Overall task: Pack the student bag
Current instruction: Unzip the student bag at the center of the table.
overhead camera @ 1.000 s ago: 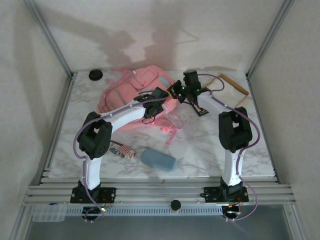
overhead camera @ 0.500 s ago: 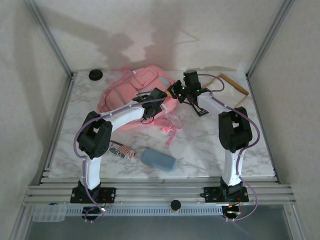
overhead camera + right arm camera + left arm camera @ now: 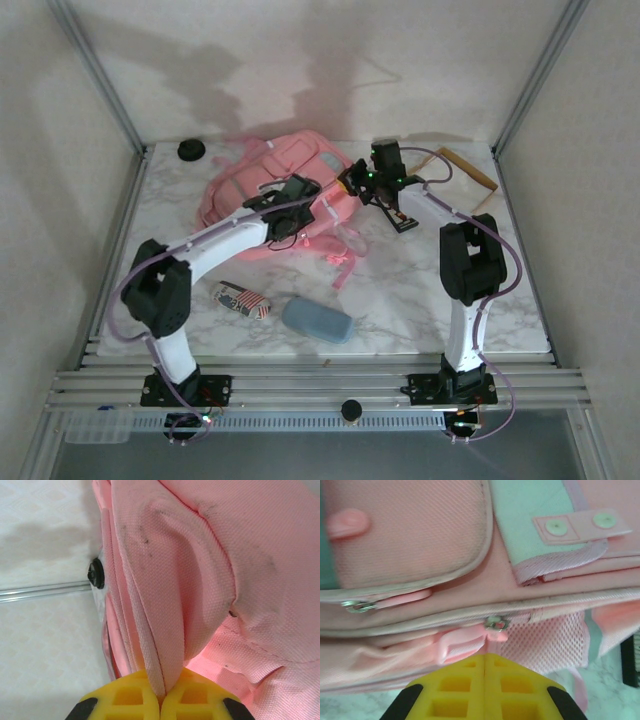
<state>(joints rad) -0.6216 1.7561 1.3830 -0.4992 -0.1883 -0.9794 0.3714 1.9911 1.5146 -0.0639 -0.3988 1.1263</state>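
Left gripper (image 3: pixel 486 656) newly closed, empty, above student bag (image 3: pixel 410 540)

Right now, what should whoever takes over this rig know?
Left pincer: shut and empty, near a pink zip pull of the bag.
Right pincer: shut on a pink fold at the bag's edge.
Bag lies at the far side of the table. The blue-grey case and striped pouch lie toward the near edge, outside it.
Done: right grip set.
Left: probably open the zip, load the items, close.
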